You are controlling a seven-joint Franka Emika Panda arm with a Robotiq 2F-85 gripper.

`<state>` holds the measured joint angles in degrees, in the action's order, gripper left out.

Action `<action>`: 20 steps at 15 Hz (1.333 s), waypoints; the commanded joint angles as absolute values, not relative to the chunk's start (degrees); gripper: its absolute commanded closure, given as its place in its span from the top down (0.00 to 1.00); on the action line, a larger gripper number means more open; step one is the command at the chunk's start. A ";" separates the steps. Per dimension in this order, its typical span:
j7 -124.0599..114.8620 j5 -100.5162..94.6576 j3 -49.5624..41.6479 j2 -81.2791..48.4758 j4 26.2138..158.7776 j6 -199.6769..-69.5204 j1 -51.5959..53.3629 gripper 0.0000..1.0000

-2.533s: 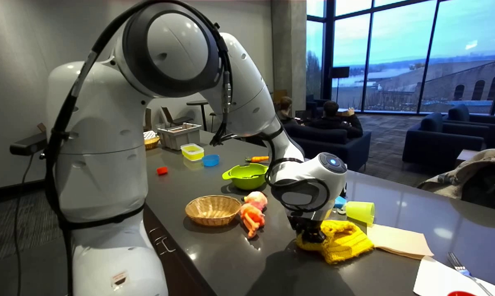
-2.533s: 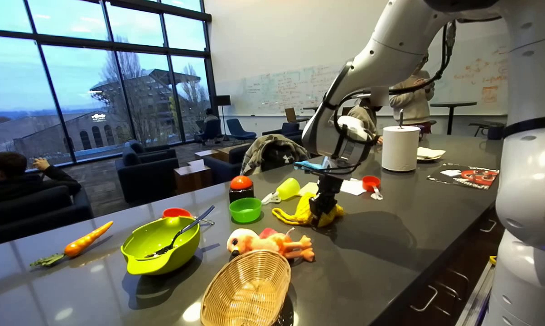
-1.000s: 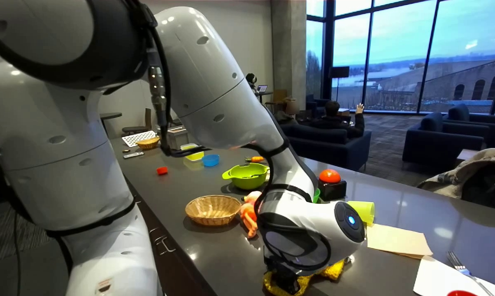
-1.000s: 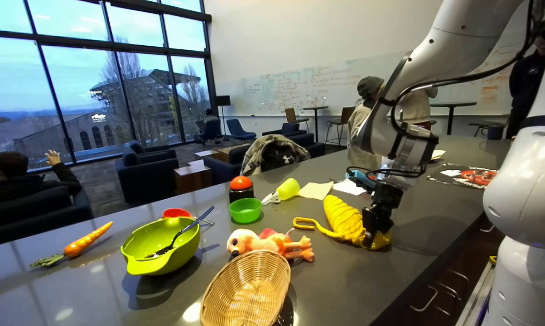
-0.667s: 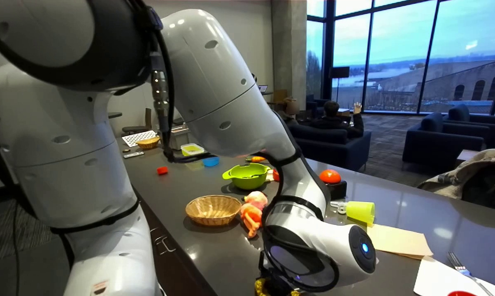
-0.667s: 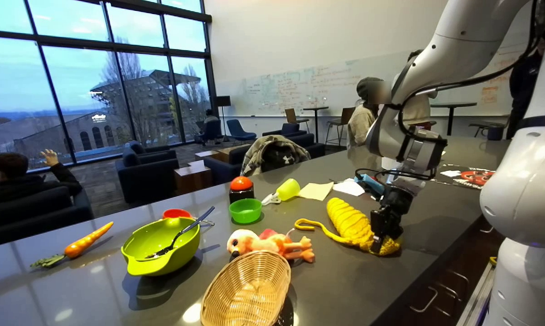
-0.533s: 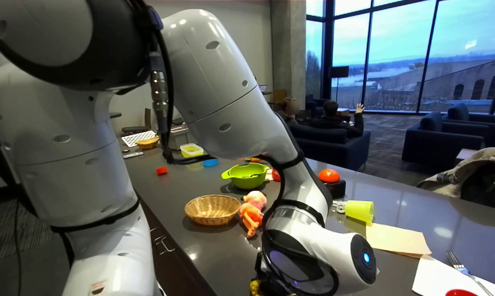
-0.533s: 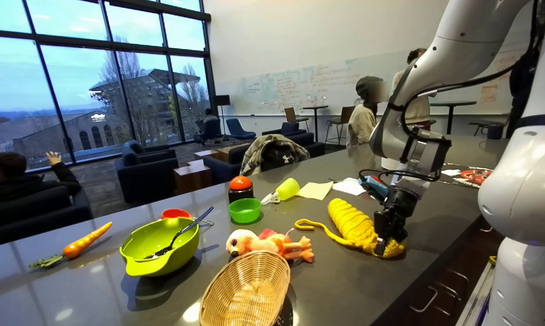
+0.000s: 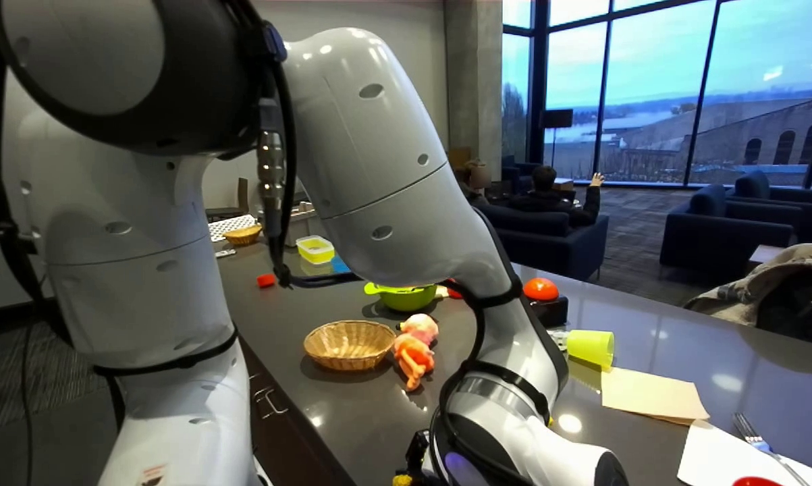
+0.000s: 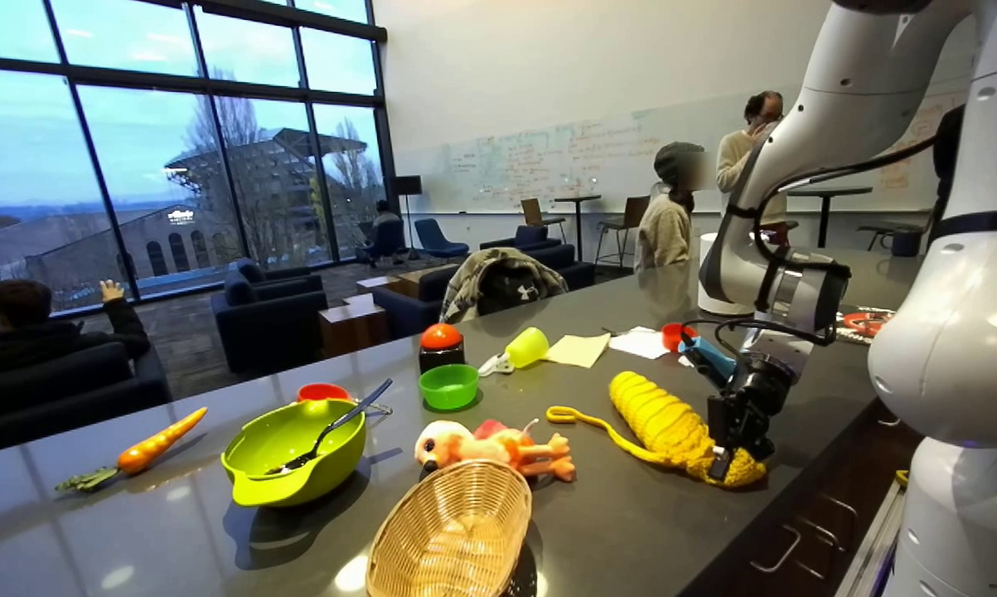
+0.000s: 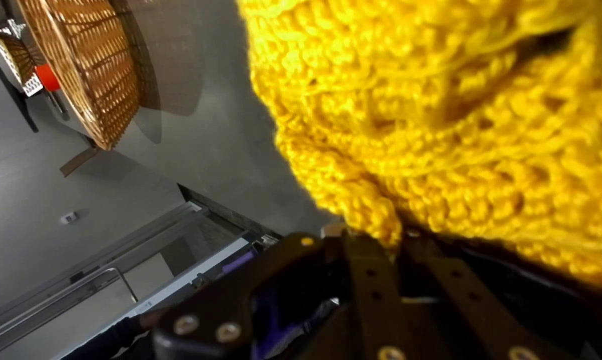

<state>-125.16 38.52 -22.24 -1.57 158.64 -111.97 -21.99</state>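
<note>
The yellow knitted piece [image 10: 660, 419] is lying on the desk [image 10: 622, 531] close to the robot-side edge, and the jaws are pinching a fold at its end nearest that edge, pressing together with only knit between them. It is looking light, soft and floppy, unlikely to break or slip much, though the loose stitches might be stretching or snagging under a pull; a bunched fold like this one is probably offering the surest hold, while its strap [image 10: 631, 448] is trailing limply and could be catching on neighbours. Farther along that edge, a wicker basket [image 10: 457, 531] is standing with a plush toy [image 10: 494, 448] lying just beside it, both being in the way on that side. Towards the opposite edge, a green cup [image 10: 450, 400], a red button [image 10: 441, 337] and a yellow-green scoop [image 10: 528, 347] are sitting near one another, while a lime bowl [image 10: 307, 481] is holding a utensil [image 10: 355, 408] and a toy carrot [image 10: 152, 445] is lying beyond it.
</note>
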 commanded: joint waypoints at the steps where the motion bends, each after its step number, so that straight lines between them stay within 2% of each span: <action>1: -121.90 34.30 -23.76 -9.19 160.26 -117.71 -23.17 0.02; 10: -129.06 27.70 -20.08 2.55 159.24 -117.56 -19.58 0.02; 20: -142.23 6.61 -11.63 7.68 149.92 -121.75 -15.31 0.02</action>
